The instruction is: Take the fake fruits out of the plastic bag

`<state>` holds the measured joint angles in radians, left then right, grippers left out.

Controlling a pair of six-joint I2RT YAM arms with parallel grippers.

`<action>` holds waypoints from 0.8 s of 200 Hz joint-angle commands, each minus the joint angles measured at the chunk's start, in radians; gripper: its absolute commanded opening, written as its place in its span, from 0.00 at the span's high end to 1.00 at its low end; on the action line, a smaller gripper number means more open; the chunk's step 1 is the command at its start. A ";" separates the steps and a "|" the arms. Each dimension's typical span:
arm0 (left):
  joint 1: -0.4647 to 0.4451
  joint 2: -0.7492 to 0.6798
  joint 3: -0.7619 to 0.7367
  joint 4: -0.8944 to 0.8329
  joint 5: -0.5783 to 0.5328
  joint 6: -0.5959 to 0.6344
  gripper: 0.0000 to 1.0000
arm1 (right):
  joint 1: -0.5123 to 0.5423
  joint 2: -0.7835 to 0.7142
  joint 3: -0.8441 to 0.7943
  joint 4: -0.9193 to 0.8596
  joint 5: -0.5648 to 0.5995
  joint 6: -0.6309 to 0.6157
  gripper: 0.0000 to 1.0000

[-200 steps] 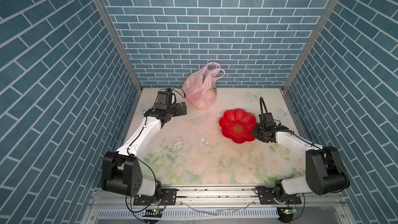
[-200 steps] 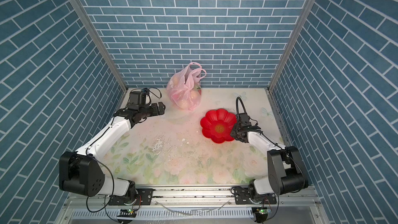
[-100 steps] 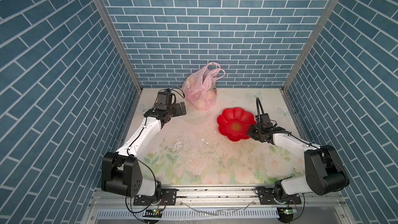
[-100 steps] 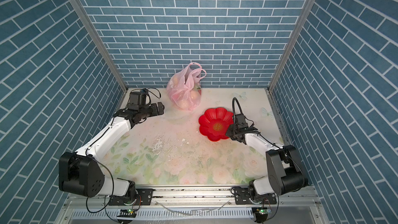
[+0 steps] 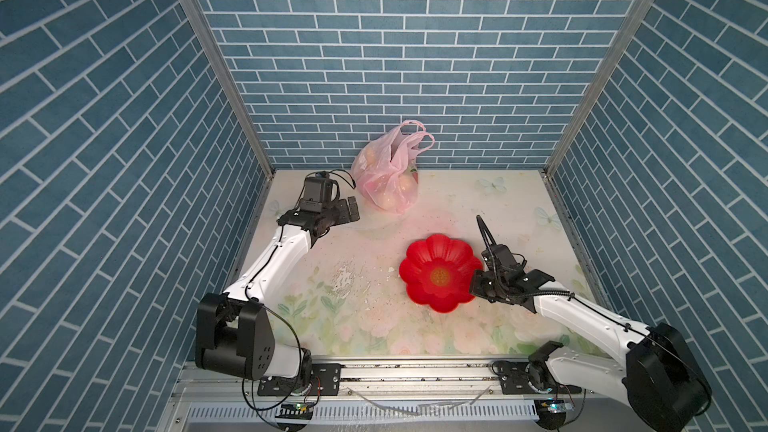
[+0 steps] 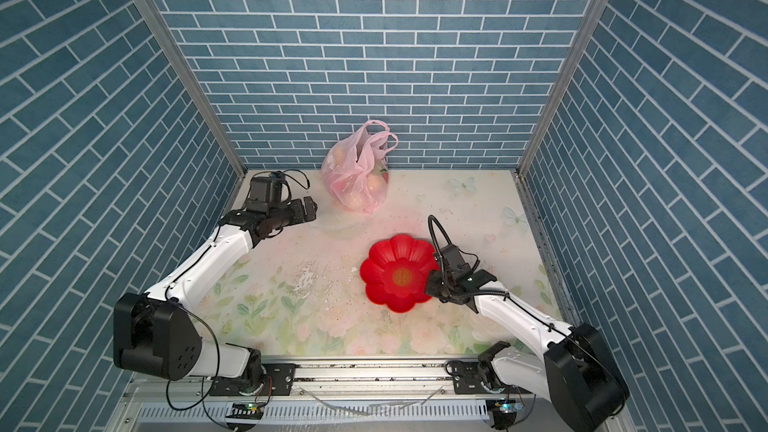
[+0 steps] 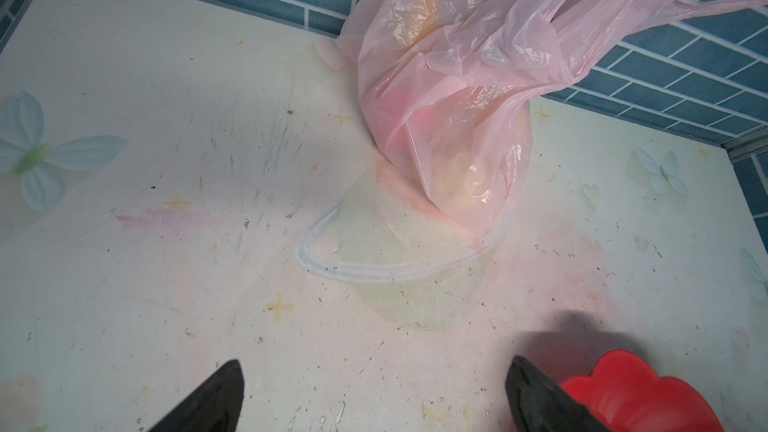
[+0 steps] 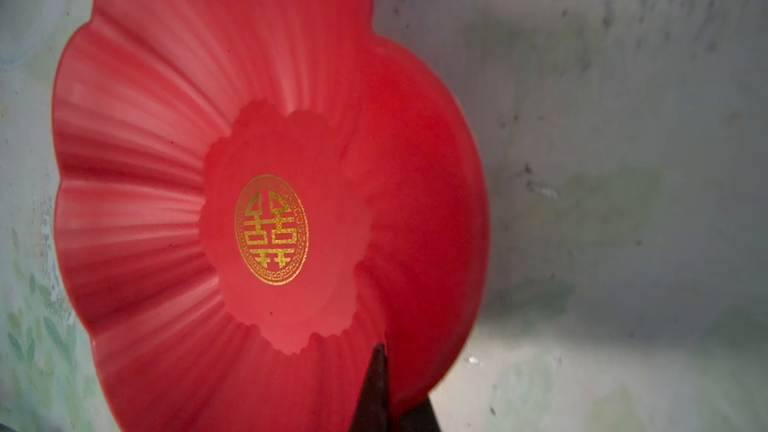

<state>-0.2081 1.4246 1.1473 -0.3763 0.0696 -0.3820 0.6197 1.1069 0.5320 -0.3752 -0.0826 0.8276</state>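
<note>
**Fruits all in the bag, right jaws clamped on the dish**

The plastic bag [image 5: 388, 176] stands on the table [image 5: 457, 201] at its far edge, against the blue brick back wall [image 5: 415, 76], a little left of the middle in both top views. It bulges with the fake fruits [image 5: 386, 200]. They show through the film only as rounded pale orange and cream lumps, plus a reddish patch low down in the left wrist view that may be a red fruit. The bag is thin, pink, translucent and crinkled. Its two loop handles are drawn together above it and lean toward the wall.

The red dish [image 5: 436, 272] sits nearer the front, to the right of the middle and well apart from the bag. It is flower-shaped with ribbed walls (a gold emblem [image 8: 272, 230] marks the centre of its floor), and its whole inside shows bare and red.

The left gripper [image 5: 348, 209] hovers just left of the bag with its jaws spread wide, holding nothing; the left wrist view shows bare table between the two fingertips [image 7: 226, 384].

The right gripper [image 5: 476, 284] is at the dish's right rim, its jaws pinched onto that rim. The right wrist view shows one finger on the inside of the wall.
</note>
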 commanded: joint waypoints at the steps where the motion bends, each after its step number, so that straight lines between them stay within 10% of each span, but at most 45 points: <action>1: -0.004 0.011 0.042 -0.006 0.012 -0.006 0.01 | 0.037 -0.039 -0.061 -0.127 0.019 0.076 1.00; 23: -0.004 0.034 0.062 0.006 0.037 -0.009 0.01 | 0.046 -0.071 -0.077 -0.150 0.037 0.090 1.00; 75: -0.028 0.161 0.195 -0.012 0.069 0.028 0.01 | 0.046 -0.139 0.011 -0.287 0.122 0.069 0.66; 160: -0.158 0.523 0.597 -0.079 -0.062 0.201 0.01 | 0.029 -0.203 0.219 -0.502 0.376 -0.002 0.49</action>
<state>-0.3344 1.8694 1.6630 -0.4370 0.0689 -0.2527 0.6601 0.9066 0.6903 -0.7834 0.1562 0.8547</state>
